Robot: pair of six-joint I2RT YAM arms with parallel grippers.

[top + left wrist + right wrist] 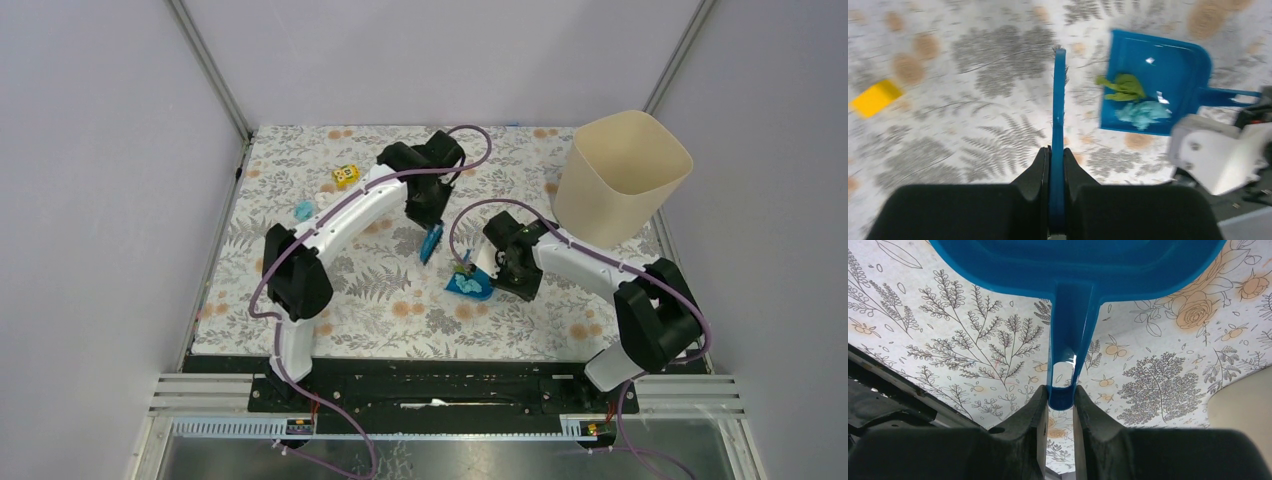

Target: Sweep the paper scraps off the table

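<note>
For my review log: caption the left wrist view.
Left fingers grip blue brush beside dustpan holding green and light-blue paper scraps.

Three scraps (1124,86), one dustpan (1173,60), one brush (1058,100)

The fern-print table (390,305) carries a yellow cube (346,176), a light blue paper scrap (303,210) and a cream bin (620,175).
</note>
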